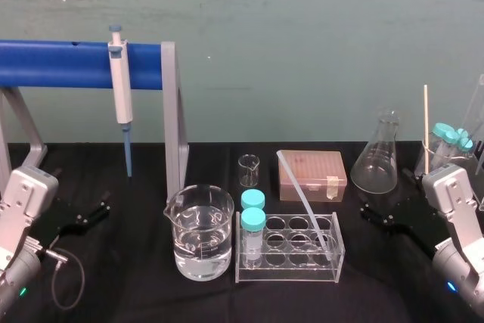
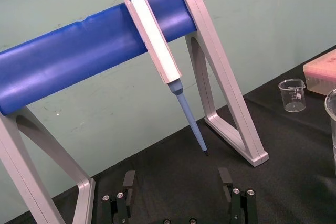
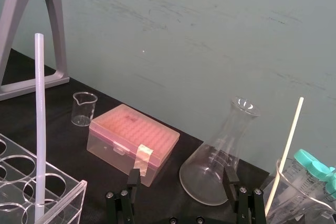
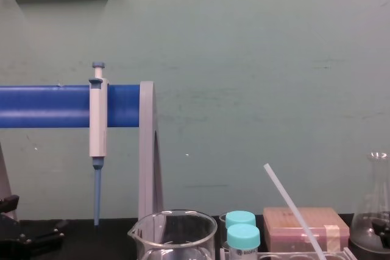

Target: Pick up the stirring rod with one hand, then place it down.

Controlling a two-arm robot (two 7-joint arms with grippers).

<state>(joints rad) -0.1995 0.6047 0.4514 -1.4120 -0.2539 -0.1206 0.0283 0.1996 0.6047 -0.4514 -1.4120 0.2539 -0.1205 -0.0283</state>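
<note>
Whitish stirring rod [image 1: 304, 200] leaned in the clear rack [image 1: 287, 271], between left pincer [image 2: 177, 179] and right pincer [image 3: 182, 177], nearer the right one, both pincers spread open and empty, low over the black table [image 1: 136, 293]

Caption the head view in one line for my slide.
Stirring rod leans in the clear rack, untouched; left end effector and right end effector sit open at either side.
</note>
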